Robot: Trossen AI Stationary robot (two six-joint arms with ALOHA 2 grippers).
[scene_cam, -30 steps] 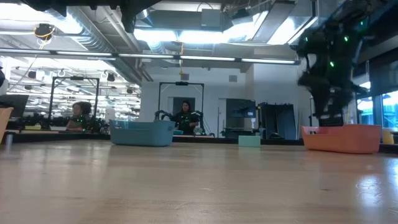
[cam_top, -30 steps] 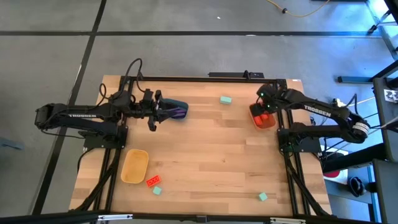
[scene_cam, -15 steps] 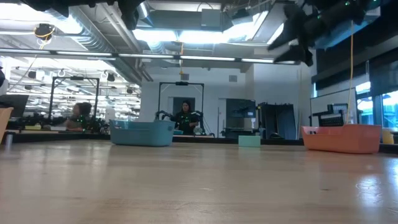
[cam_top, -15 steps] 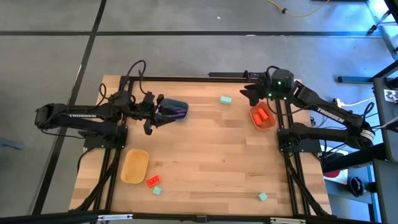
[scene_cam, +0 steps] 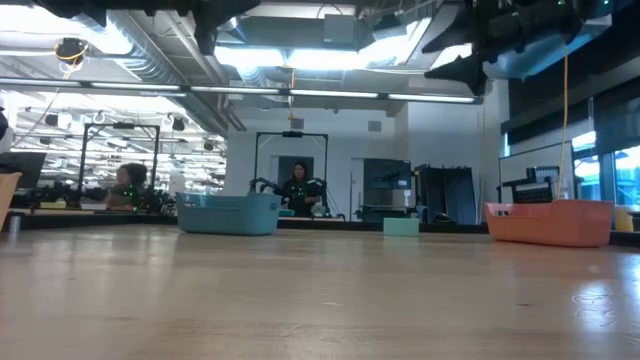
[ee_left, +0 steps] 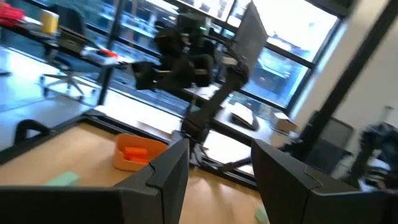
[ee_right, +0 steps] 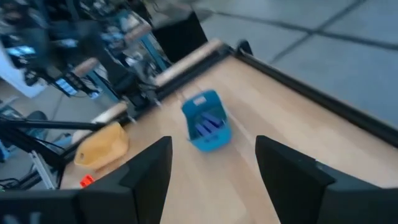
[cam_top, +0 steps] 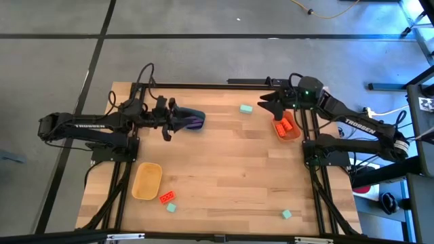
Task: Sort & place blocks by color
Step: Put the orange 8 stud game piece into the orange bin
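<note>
Since 1 second ago the right gripper [cam_top: 266, 104] has left the rounded orange plastic tub [cam_top: 287, 128] at the counter's [cam_top: 224, 163] right edge and now hangs raised between that tub and a small mint-green plastic brick [cam_top: 246, 108] near the far edge. Its fingers [ee_right: 292, 180] stand apart with nothing between them. 2 orange-red bricks [cam_top: 285, 126] lie inside the orange tub.

The left gripper [cam_top: 165, 123] has barely shifted; it hovers just beside the rounded blue plastic tub [cam_top: 190, 119], fingers [ee_left: 168, 180] apart and empty. Purple bricks [ee_right: 208, 124] lie inside that tub.

Near the front left sits a rounded yellow plastic tub [cam_top: 147, 181], with an orange-red brick [cam_top: 167, 197] and a mint-green brick [cam_top: 171, 207] just beside it. Another mint-green brick [cam_top: 287, 214] lies at the front right, well apart. People sit in the room behind [scene_cam: 298, 186].
</note>
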